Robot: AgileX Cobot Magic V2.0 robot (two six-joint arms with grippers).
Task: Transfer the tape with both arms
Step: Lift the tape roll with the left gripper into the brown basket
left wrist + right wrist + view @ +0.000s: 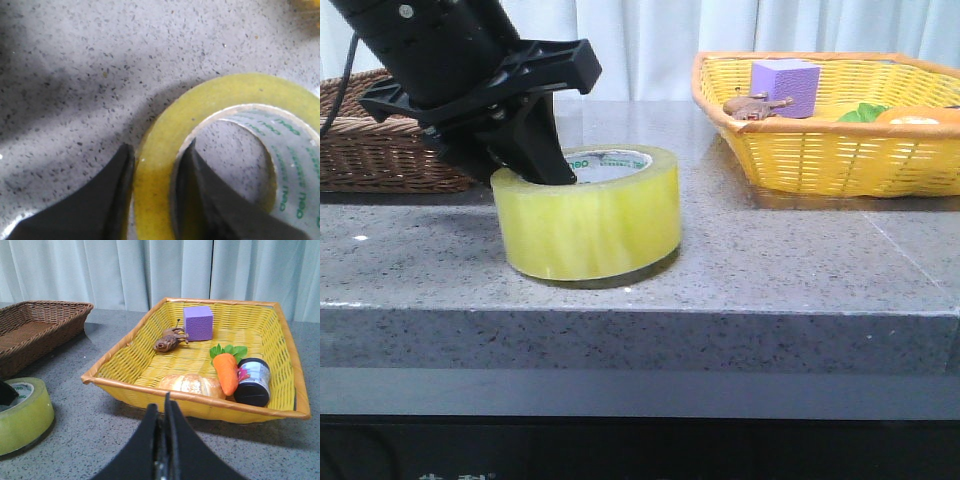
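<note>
Left end effector (545, 165) straddles the tape (588, 215) wall, right end effector (164, 440) closed empty beside yellow basket (125, 390).

The tape (588, 212) is just off the table (770, 260), towards the left and near the front edge; the left gripper (535, 150) is lifting it by its left side, one finger inside the core and one outside the wall; a basket (380, 140) is sitting behind it on the far left; a second basket (830, 150) is sitting back right, holding a cube (786, 87), an animal figure (756, 104), a carrot (227, 371), a bread roll (190, 385) and a jar (252, 381); the right gripper (164, 440) is hanging just in front of that basket.
</note>
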